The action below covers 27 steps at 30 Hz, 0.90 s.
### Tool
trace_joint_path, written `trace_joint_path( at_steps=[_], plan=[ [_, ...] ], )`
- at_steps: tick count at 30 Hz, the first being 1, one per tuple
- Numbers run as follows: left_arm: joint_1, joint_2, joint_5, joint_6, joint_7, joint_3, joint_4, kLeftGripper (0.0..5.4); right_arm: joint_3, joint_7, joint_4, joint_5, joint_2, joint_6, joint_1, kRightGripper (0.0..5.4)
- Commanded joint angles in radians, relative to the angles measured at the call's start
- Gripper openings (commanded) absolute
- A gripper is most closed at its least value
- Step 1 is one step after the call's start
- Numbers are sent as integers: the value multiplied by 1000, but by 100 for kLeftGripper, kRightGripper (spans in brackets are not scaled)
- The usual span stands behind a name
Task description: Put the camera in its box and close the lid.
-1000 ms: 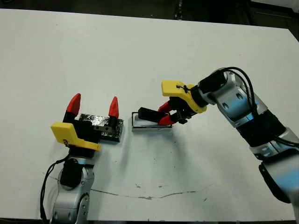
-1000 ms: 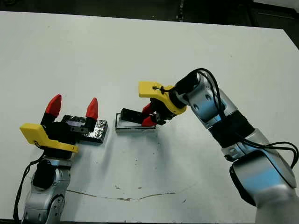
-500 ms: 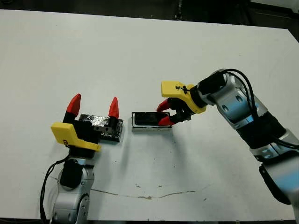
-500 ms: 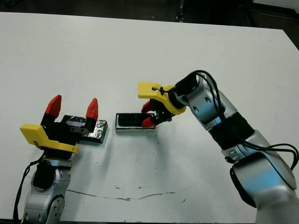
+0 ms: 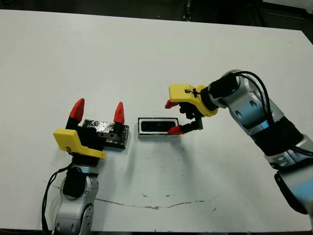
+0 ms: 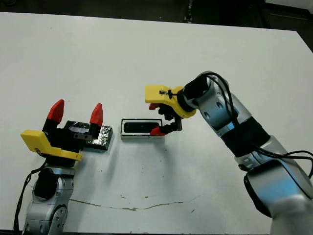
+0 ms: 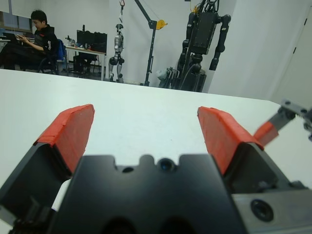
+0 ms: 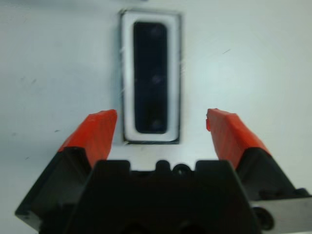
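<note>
Now the camera [image 5: 158, 126] lies in the box [image 5: 142, 133]; both the right pincer [image 5: 171, 117] and left pincer [image 5: 98, 111] gape empty. Next, fetch the lid [image 5: 105, 133].

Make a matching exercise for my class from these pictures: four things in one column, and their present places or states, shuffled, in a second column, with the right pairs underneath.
Column one:
1. camera
2. lid
3. left end effector
4. right end effector

Column two:
A. open, by the right end of the box
B. lying flat inside the box
C. open, above the lid
D. flat on the table, left of the box

Pairs: 1-B, 2-D, 3-C, 4-A
</note>
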Motion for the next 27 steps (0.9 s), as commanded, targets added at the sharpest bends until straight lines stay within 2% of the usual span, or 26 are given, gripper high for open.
trace_joint_path(
  at_steps=[1,4,7,9,12,15,16,21,24,27],
  plan=[
    [13,4,0,0,-5,-4,-2,540,-67,16,-10,45,-41,-53,20,539],
    [15,6,-5,2,-8,-2,-2,540,-122,27,-11,76,-68,-101,3,539],
    [14,8,-6,0,-11,-1,0,540,-177,38,-48,104,-104,-30,-32,539],
    [12,9,-2,-2,-11,-1,2,540,-226,29,-83,128,-131,-13,-35,539],
    [10,6,-11,3,-14,-2,0,540,-327,3,-130,205,-162,89,-13,539],
    [8,7,-5,2,-12,-2,0,540,-459,-83,-210,285,-174,167,64,539],
    [7,9,-3,0,-12,0,1,540,-508,-119,-244,312,-170,173,106,539],
    [-1,21,-14,-5,-26,13,8,540,-726,-284,-367,435,-104,116,396,539],
    [-11,40,-13,-7,-38,25,9,540,-795,-384,-394,468,-49,65,560,505],
    [-21,71,-7,-15,-58,37,10,540,-837,-494,-418,471,18,-4,700,462]
  ],
)
